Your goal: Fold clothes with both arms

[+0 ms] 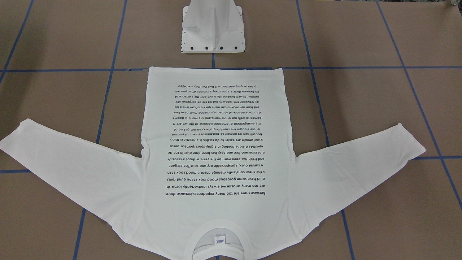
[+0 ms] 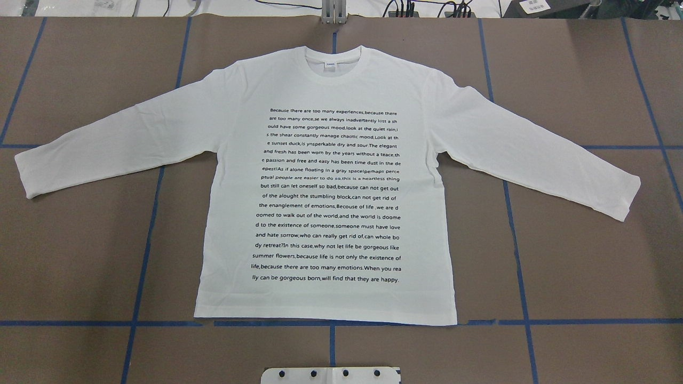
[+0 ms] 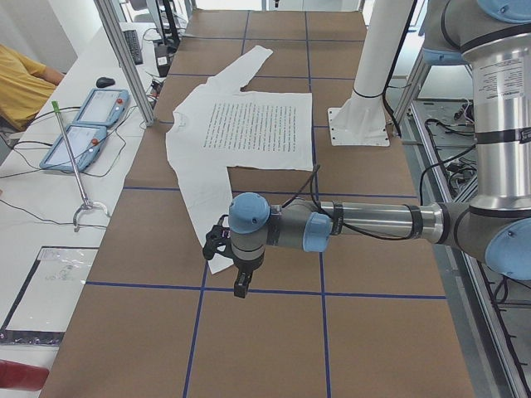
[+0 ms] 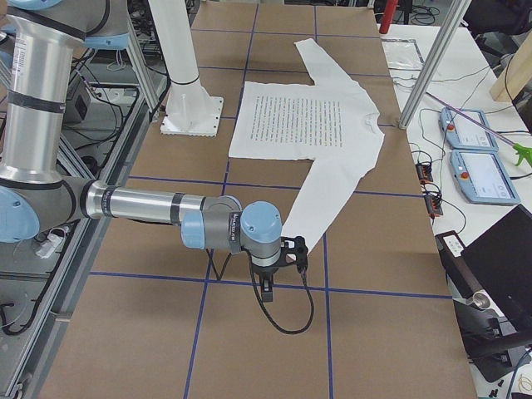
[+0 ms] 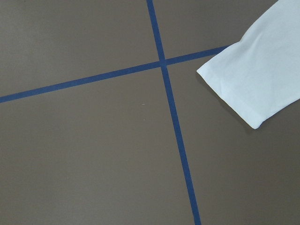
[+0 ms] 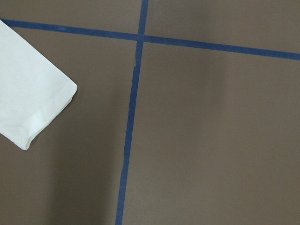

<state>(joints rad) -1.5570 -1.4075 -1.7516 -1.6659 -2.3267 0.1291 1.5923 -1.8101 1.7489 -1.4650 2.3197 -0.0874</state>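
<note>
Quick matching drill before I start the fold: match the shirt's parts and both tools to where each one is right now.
1 collar
2 hem
3 left tool
4 right tool

A nearest the pedestal base
B on the side away from the robot
C by the cuff on the robot's right
D by the cuff on the robot's left

Pairs: 1-B, 2-A, 3-D, 4-C

- Overhead and front-facing cameras looked steeply down from opposite sides, sharing the whole T-shirt [image 2: 325, 181].
- End cameras viewed it beyond the left gripper [image 3: 241, 286] and right gripper [image 4: 268, 289].
- Wrist cameras looked down closely at its cuffs [image 5: 248, 89].
</note>
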